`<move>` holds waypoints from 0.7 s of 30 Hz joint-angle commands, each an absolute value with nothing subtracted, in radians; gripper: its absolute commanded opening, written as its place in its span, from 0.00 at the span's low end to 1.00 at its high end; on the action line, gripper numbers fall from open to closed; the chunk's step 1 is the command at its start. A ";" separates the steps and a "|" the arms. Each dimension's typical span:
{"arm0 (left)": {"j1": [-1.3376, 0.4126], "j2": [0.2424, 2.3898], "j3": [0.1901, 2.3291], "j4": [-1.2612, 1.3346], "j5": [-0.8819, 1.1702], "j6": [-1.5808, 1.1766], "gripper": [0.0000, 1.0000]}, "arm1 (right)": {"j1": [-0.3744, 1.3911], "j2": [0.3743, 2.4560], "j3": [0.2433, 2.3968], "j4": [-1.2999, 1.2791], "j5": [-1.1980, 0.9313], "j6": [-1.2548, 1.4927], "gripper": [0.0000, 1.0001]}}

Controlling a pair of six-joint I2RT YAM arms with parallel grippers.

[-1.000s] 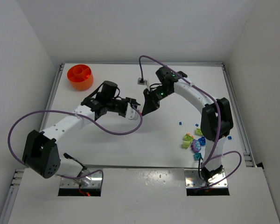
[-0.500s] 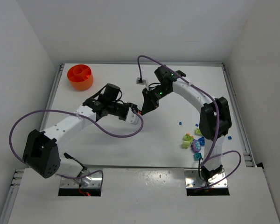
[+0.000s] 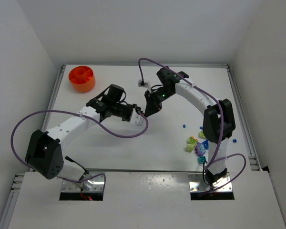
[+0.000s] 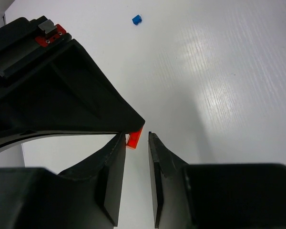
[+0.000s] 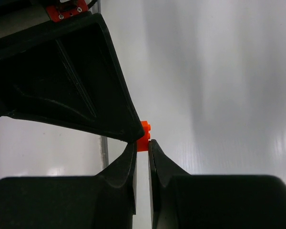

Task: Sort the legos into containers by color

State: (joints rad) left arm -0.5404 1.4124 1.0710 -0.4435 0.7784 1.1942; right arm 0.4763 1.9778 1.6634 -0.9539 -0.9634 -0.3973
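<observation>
Progress looks slight. On the white bench [image 3: 157, 152], the round orange plastic bowl [image 3: 82, 78] sits at the far left corner; whether it holds anything cannot be told from above. The left hand [image 3: 142, 115] and right hand [image 3: 147, 111] meet tip to tip mid-bench, well apart from the bowl. A cluster of lime green, purple, blue and teal plastic bricks [image 3: 197, 145] lies unsorted on the right side, with a tiny blue bit [image 3: 184, 126] a little apart from it. The small orange plastic brick [image 5: 144, 136] is pinched in the right hand's tips, while the left hand's fingers stand slightly parted around it, not clamped. This looks like a handover, with delivery to the bowl not yet done.
</observation>
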 commanded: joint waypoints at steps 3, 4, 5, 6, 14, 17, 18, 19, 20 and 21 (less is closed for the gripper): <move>-0.561 1.422 1.058 -0.356 0.781 1.167 0.28 | 0.509 1.956 1.727 -0.957 -0.999 -0.446 0.00; -0.561 1.422 1.045 -0.332 0.770 1.152 0.28 | 0.509 1.956 1.727 -0.957 -0.999 -0.456 0.00; -0.561 1.422 1.045 -0.322 0.752 1.152 0.26 | 0.509 1.956 1.727 -0.957 -0.999 -0.456 0.00; -0.561 1.413 1.034 -0.322 0.741 1.152 0.23 | 0.509 1.956 1.727 -0.957 -0.999 -0.456 0.00; -0.581 1.404 0.974 -0.230 0.638 1.100 0.05 | 0.518 1.956 1.736 -0.968 -0.999 -0.476 0.00; -0.581 1.394 0.965 -0.209 0.638 1.111 0.03 | 0.518 1.956 1.736 -0.968 -0.990 -0.476 0.00; -0.581 1.394 0.965 -0.209 0.638 1.101 0.03 | 0.518 1.956 1.736 -0.968 -0.989 -0.476 0.00; -0.581 1.394 0.965 -0.209 0.629 1.101 0.01 | 0.518 1.956 1.736 -0.968 -0.979 -0.476 0.01; -0.581 1.394 0.965 -0.196 0.629 1.092 0.00 | 0.518 1.956 1.736 -0.968 -0.979 -0.462 0.07; -0.581 1.394 0.965 -0.196 0.620 1.082 0.00 | 0.518 1.956 1.736 -0.968 -0.954 -0.462 0.14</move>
State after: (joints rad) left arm -0.5720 1.4082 0.9749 -0.2615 0.6605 1.0988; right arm 0.4881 1.9785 1.6840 -0.9668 -0.8753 -0.4614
